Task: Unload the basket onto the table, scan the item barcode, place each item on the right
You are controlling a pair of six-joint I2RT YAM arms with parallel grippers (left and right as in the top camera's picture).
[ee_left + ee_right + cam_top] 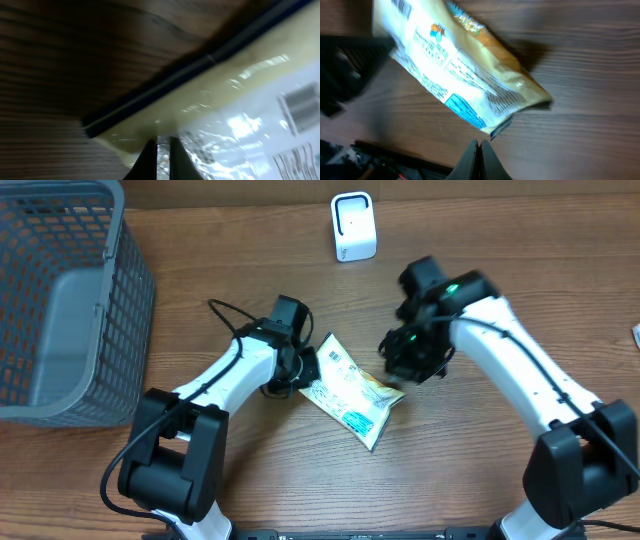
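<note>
Overhead: pouch (350,392) lies flat mid table (230,240), barcode (333,360) face-up, scanner (353,226) well apart at far edge. Risk: w/ only one arm really on it, pouch could swing or drop en route to scanner. Left gripper (305,370) sits at pouch's left edge, right gripper (400,370) at its right end. Jaw state unclear from up here.

Left wrist: risk = slip, since the bite looks thin, on glossy film by the seal. Fingers (147,162) closed w/ a sliver of film btwn them, so prob. pinching pouch edge.

Right wrist: if this arm lifts now, it takes nothing. Fingers (470,165) shut tight tog., empty, w/ pouch corner just beside the tips.
</note>
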